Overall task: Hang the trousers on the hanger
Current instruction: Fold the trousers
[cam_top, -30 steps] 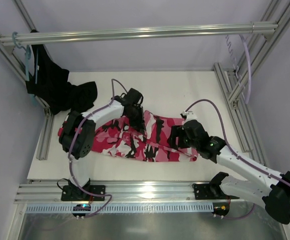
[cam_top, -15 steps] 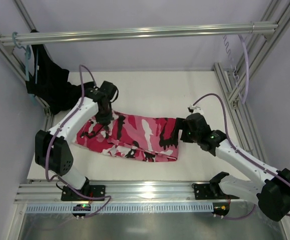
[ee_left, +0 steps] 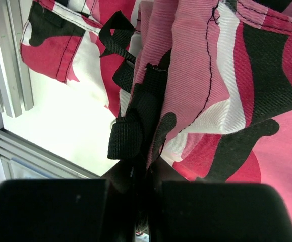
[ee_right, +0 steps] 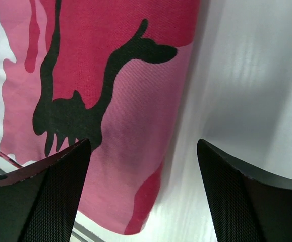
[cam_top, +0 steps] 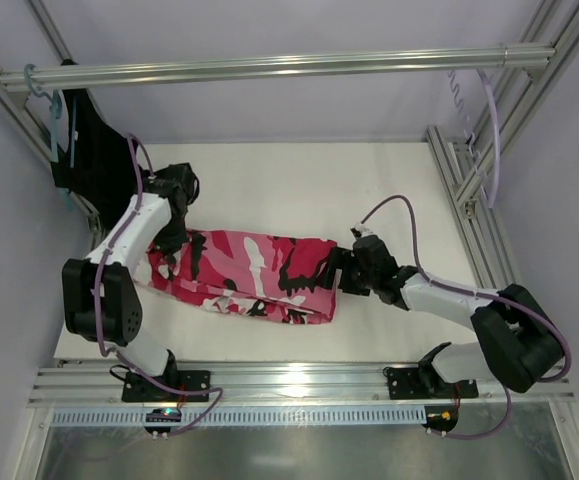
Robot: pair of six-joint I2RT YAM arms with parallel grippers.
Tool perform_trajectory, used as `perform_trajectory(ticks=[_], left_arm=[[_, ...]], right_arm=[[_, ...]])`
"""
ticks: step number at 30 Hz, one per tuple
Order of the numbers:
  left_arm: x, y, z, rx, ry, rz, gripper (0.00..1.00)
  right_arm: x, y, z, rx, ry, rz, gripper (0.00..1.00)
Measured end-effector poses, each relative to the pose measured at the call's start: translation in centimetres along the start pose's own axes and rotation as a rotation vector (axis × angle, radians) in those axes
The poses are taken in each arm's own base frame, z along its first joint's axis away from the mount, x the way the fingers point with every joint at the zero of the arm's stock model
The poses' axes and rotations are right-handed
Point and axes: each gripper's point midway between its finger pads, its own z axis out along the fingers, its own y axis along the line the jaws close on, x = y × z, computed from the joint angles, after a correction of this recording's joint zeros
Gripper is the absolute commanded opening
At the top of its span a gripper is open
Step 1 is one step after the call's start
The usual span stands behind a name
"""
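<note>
Trousers (cam_top: 254, 270) lie folded lengthwise on the surface (cam_top: 299, 180). Left hand (ee_left: 140, 176) is clamped on the waistband (ee_left: 151, 116) near the left edge; right hand (ee_right: 143, 146) is spread apart over the leg end. Hanger (cam_top: 495, 140) hangs past the far left corner. I should pinch both layers before lifting.

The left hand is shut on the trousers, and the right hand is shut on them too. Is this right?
Not quite. The left hand is shut on the trousers, but the right hand is open: the right wrist view shows its fingers apart, above the trousers' edge.
</note>
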Motion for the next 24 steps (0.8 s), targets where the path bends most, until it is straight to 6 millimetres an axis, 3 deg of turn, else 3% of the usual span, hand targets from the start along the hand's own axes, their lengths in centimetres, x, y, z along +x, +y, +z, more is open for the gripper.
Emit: perform_trajectory(ticks=[5,6,9,12,16,21,22,24], left_arm=[[0.1,0.1,1.0,-0.012,0.001,0.018,0.00],[0.3,0.2,1.2,-0.016,0.005,0.022,0.00],[0.4,0.2,1.9,-0.020,0.006,0.040,0.00],[0.6,-0.7,2.4,0.028,0.002,0.031,0.00],[1.9,-3.4,2.7,0.171,0.003,-0.022,0.00],[4.2,-9.5,0.9,0.361,-0.011,-0.016,0.00],[4.5,-10.9,0.4,0.390,-0.023,-0.004,0.00],[4.8,-13.2,-0.4,0.427,-0.044,0.014,0.00]], right_arm=[[0.7,1.4,1.8,-0.060,0.014,0.022,0.70],[0.7,1.6,2.0,-0.076,0.010,0.029,0.50],[1.4,1.0,2.5,-0.070,0.013,0.047,0.19],[1.5,0.0,2.4,-0.037,0.009,0.062,0.05],[0.0,-2.9,0.7,0.058,-0.017,0.092,0.04],[-3.7,-7.8,-4.1,0.216,-0.153,0.143,0.04],[-4.1,-8.4,-5.1,0.239,-0.186,0.149,0.10],[-4.1,-9.4,-6.5,0.269,-0.217,0.164,0.40]])
